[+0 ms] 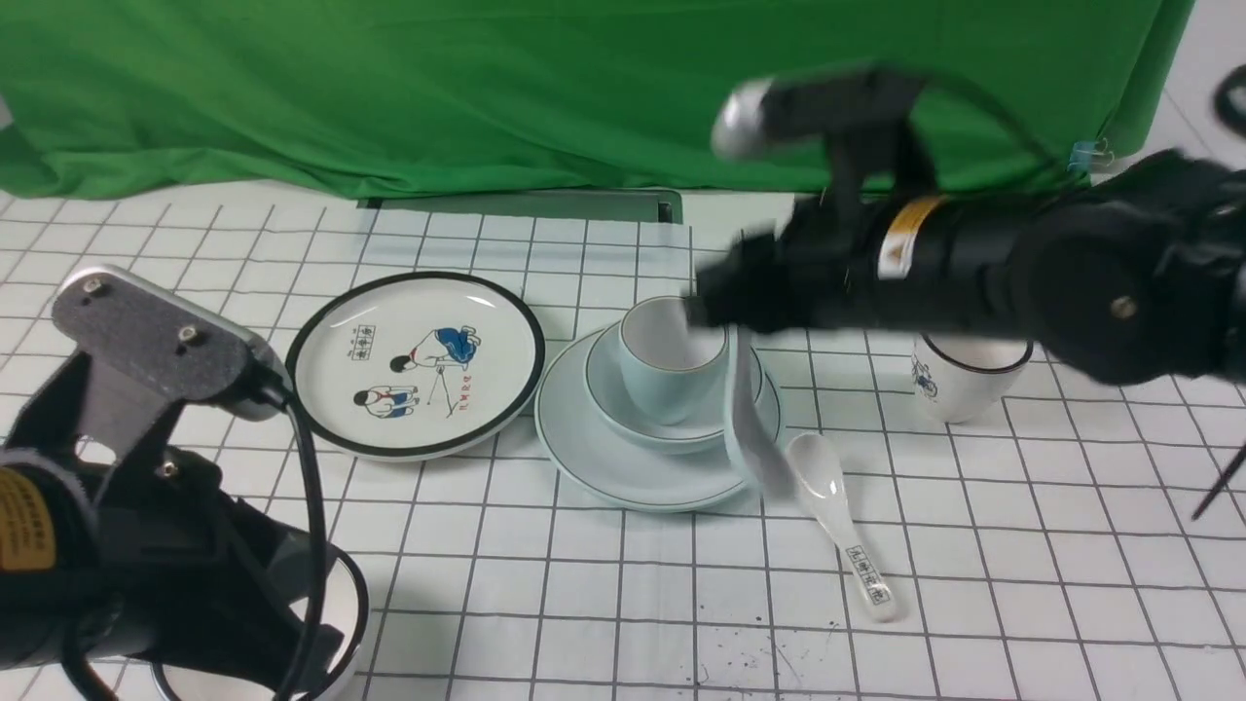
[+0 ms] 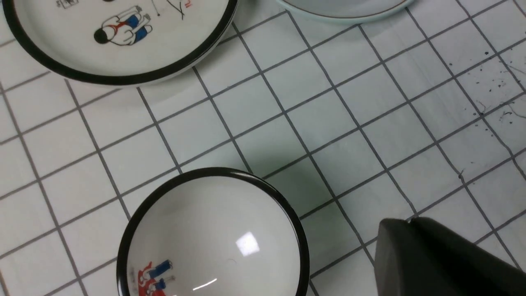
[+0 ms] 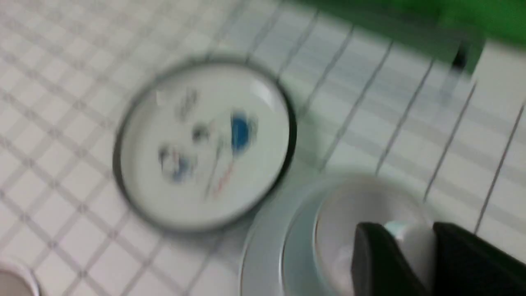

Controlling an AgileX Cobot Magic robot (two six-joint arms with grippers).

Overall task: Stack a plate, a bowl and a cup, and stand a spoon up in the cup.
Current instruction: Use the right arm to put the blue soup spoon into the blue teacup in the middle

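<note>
Centrally, the right gripper (image 1: 725, 316) clamps the plain white ceramic spoon (image 1: 757, 428) beside the pale blue-green ceramic cup (image 1: 672, 375), which is stacked in the matching shallow bowl (image 1: 608, 389) on the round plate (image 1: 594, 458), with a black-rimmed cartoon plate (image 1: 417, 375) left, a printed-handle spoon (image 1: 842, 526) lower right, and the left gripper (image 2: 404, 230) closed at lower left.

The black right arm (image 1: 1022, 263) reaches across from the right, motion-blurred, its right gripper (image 3: 407, 236) clamped on a plain white ceramic spoon (image 1: 751, 428) hanging beneath it, while the black left arm (image 1: 117, 545) sits low at the near left, its left gripper (image 2: 404, 224) closed and empty
</note>
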